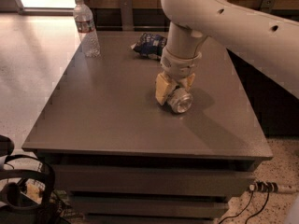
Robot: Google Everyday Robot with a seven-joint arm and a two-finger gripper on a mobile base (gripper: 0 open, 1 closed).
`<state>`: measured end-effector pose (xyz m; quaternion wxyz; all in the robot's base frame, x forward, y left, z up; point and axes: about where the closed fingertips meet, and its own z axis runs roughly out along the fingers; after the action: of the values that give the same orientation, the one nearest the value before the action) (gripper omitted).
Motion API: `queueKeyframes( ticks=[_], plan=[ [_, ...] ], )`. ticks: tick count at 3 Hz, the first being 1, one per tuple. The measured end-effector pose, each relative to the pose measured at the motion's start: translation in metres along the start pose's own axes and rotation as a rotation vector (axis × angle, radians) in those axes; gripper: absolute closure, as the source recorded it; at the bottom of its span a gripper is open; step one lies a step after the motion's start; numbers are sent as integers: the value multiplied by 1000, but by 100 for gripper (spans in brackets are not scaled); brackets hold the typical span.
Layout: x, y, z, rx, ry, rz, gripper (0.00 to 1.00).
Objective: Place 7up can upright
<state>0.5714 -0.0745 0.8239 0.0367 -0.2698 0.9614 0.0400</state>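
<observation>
Can (181, 101) lies on its side on table (93, 115), approx 3 o'clock of ctr. Gripper (174, 91) sits right over can's far end; arm (224, 17) comes in from 1 o'clock. Snack bag (148, 45) at 11 o'clock behind can, nr back edge. Bottle (87, 28) upright at far-left corner, 9 o'clock of bag, well apart.
</observation>
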Motion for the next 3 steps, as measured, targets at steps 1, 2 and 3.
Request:
queueKeyframes(
  ticks=[1,2,3],
  plan=[
    [-1,1,0,0,-4,-1,80],
    [-1,1,1,0,-6,-2,99],
    [1,3,-11,-2,-70,-49,100]
  ],
)
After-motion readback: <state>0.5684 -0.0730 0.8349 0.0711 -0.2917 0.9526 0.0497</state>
